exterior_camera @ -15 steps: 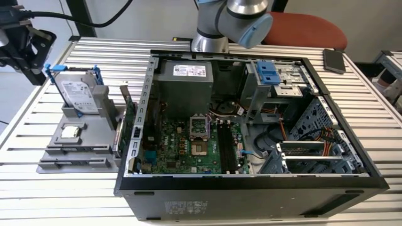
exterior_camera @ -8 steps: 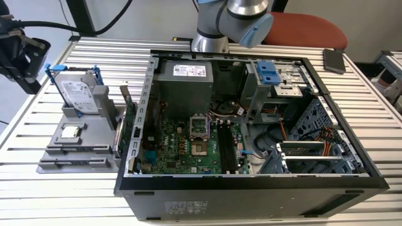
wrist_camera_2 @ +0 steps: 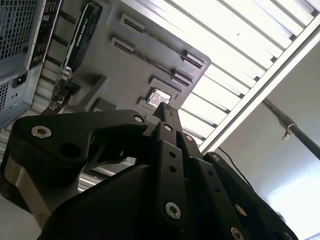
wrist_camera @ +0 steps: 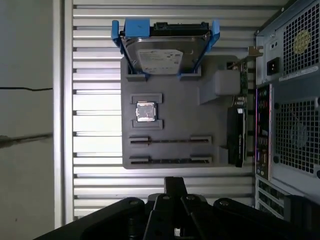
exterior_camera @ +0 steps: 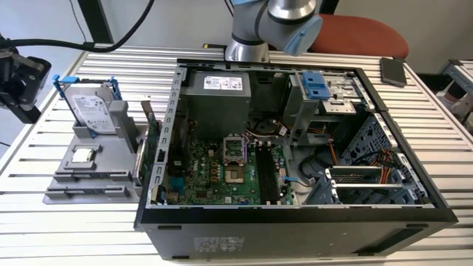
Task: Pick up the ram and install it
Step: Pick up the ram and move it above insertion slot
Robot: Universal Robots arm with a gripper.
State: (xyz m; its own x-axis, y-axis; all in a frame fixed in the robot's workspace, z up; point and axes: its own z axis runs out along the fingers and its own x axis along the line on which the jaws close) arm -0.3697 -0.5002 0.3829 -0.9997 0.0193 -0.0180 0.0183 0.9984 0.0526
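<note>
Ram (wrist_camera: 170, 160) looks to be the thin strip standing on edge in the grey holder's (wrist_camera: 185, 122) slot, on the slatted worktop (wrist_camera: 95, 100) beside the computer case (wrist_camera: 290, 100). Probably light, stiff and fragile, so grip the long edges, not the chips. Gripper (wrist_camera: 175, 182) hangs apart from it, fingers clenched together, empty. Open room above the holder.

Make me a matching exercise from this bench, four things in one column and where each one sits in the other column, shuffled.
1. hard drive
2. processor chip
3. expansion card
4. phone

A. flat in a square recess of the grey holder
B. on the table, beyond the computer case
C. upright at one end of the holder
D. on edge at the holder's side nearest the case

Pairs: 1-C, 2-A, 3-D, 4-B
</note>
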